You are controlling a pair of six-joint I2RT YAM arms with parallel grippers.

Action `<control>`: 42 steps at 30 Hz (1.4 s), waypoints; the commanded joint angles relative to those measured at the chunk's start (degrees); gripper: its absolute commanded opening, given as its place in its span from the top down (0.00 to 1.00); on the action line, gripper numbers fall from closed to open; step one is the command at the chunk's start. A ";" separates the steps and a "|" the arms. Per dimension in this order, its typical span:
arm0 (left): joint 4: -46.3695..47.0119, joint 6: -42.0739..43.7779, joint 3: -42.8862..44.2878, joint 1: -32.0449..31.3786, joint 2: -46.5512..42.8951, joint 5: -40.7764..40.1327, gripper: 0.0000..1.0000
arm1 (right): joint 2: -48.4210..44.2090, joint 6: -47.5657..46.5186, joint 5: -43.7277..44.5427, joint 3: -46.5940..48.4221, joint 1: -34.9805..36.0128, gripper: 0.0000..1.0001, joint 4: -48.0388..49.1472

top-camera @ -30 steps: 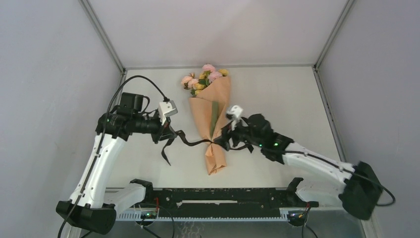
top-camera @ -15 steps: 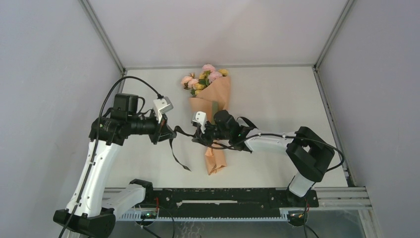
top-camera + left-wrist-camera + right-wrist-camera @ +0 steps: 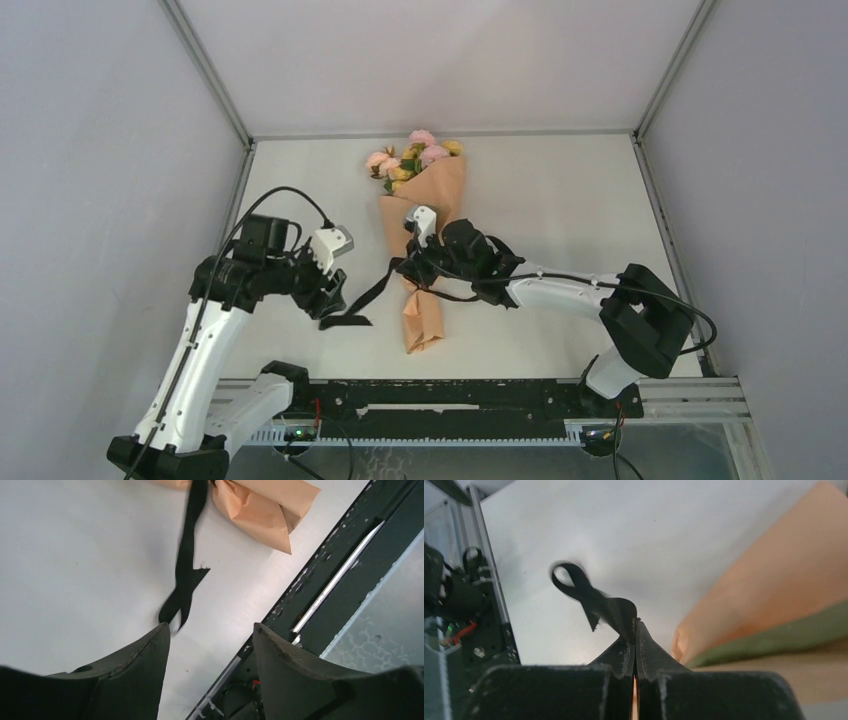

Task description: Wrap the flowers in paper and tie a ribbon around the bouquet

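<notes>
The bouquet is lying mid-way across the table, its long axis running far to near, blooms pointing far. The tying looks to be under way: the ribbon is trailing left from its waist. The right gripper is pinching it, and the left gripper is hanging spread and empty. Next it probably needs to take the loose end.

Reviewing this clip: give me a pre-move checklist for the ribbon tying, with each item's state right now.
1. Grip: right gripper shut on the ribbon: ok.
2. Free hand: left gripper open, holding nothing: ok; ribbon tails lie on the table ahead of it.
3. Wrap: paper closed around the flowers: ok.
4. Knot at the bouquet neck: cannot tell; the right arm covers it.
5. Rest: bouquet flat on table: ok.
</notes>
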 commanded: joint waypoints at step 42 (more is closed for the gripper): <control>122.72 -37.92 -45.90 -21.74 24.91 -7.85 0.67 | -4.31 35.81 8.98 -2.51 -2.82 1.00 0.12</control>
